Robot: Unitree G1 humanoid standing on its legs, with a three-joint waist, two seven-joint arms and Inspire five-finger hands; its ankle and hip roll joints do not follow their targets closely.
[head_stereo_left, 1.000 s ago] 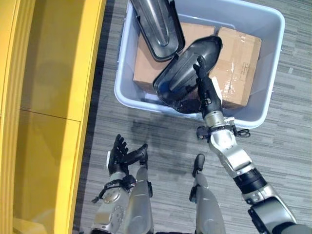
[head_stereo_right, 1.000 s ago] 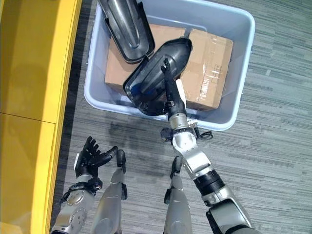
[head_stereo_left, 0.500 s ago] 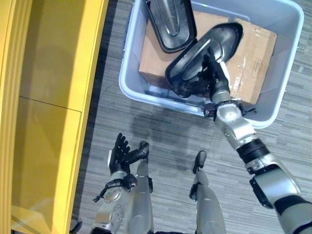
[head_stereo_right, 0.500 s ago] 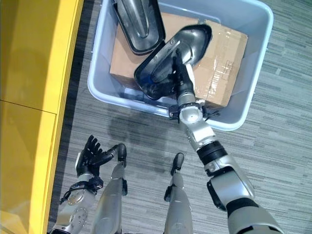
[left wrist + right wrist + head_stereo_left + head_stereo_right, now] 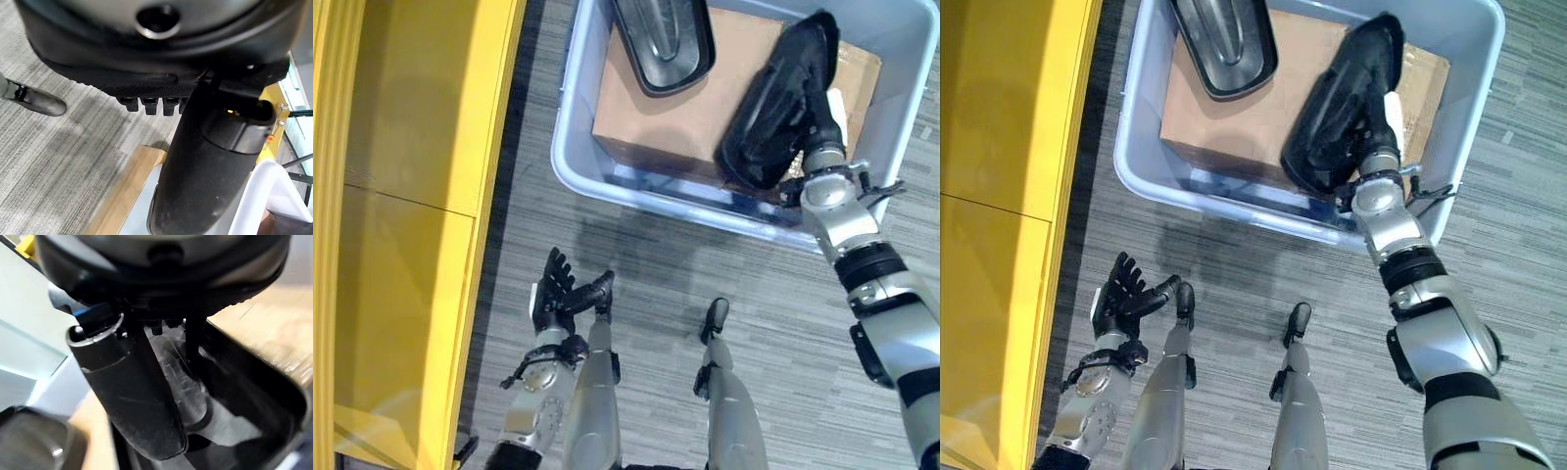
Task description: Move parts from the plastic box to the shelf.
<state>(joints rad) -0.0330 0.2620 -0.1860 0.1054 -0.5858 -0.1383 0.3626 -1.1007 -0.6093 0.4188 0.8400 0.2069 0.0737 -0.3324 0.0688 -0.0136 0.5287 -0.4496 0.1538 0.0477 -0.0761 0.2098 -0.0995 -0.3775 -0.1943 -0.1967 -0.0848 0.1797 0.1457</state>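
A light blue plastic box [image 5: 646, 201] stands on the floor ahead of me and holds cardboard cartons [image 5: 675, 108] and two black moulded shell parts. One part [image 5: 661, 39] lies at the box's far left. The other black part [image 5: 773, 103] is tipped up steeply over the right side of the box, with my right hand [image 5: 822, 132] spread open on its lower end. In the right wrist view the thumb [image 5: 132, 391] lies inside the hollow of the part [image 5: 244, 401]. My left hand [image 5: 553, 299] hangs low at my left side, open and holding nothing. The yellow shelf [image 5: 401, 196] runs along the left.
Grey striped carpet [image 5: 636, 284] lies between the box and the yellow shelf. The shelf's front edge [image 5: 489, 147] stands close to the box's left wall.
My right hand has swung the black part down and to the right, from lying across the cartons to standing steeply. The view has shifted a little. The left hand has stayed put.
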